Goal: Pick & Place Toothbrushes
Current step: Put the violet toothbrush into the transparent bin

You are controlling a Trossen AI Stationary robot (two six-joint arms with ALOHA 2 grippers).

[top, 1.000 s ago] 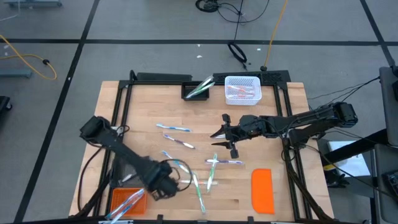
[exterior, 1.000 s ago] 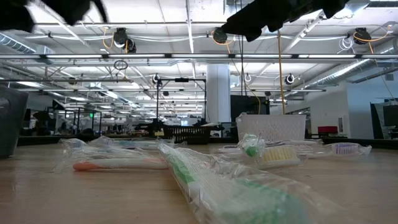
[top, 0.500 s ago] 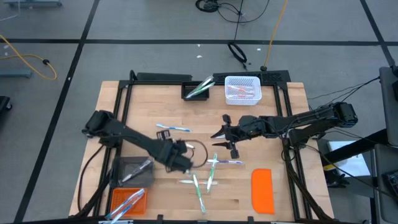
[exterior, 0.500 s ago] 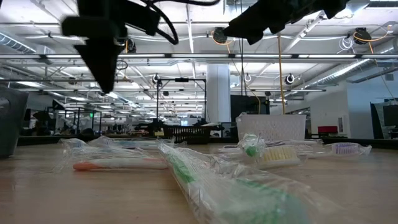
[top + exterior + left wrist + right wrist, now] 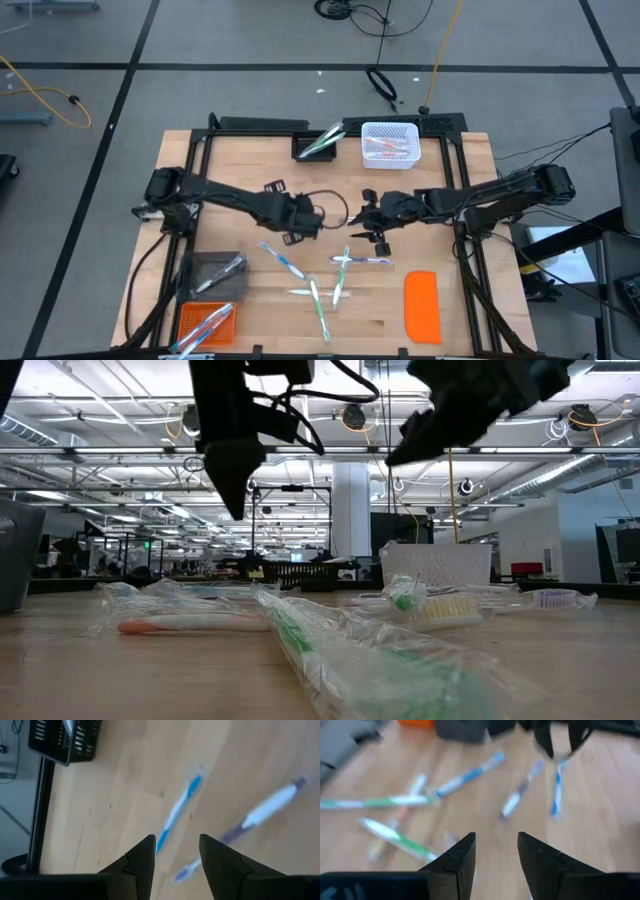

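Several toothbrushes [image 5: 285, 262] lay loose near orange lid [image 5: 422, 305]; hovered left gripper [image 5: 318, 222] and right gripper [image 5: 352, 221] above them, both unclenched, empty, presumably lining up picks.

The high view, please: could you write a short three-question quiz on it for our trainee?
1. True or false: the left gripper and the right gripper hang close together above the middle of the table.
2. What is between the left gripper's fingers? A: a toothbrush. B: nothing. C: an orange lid.
3. Fill in: beside the white basket stands a ____ basket holding green toothbrushes.

Key: 1 true. 2 B, its jaws stand open and empty. 3 black, the black basket.
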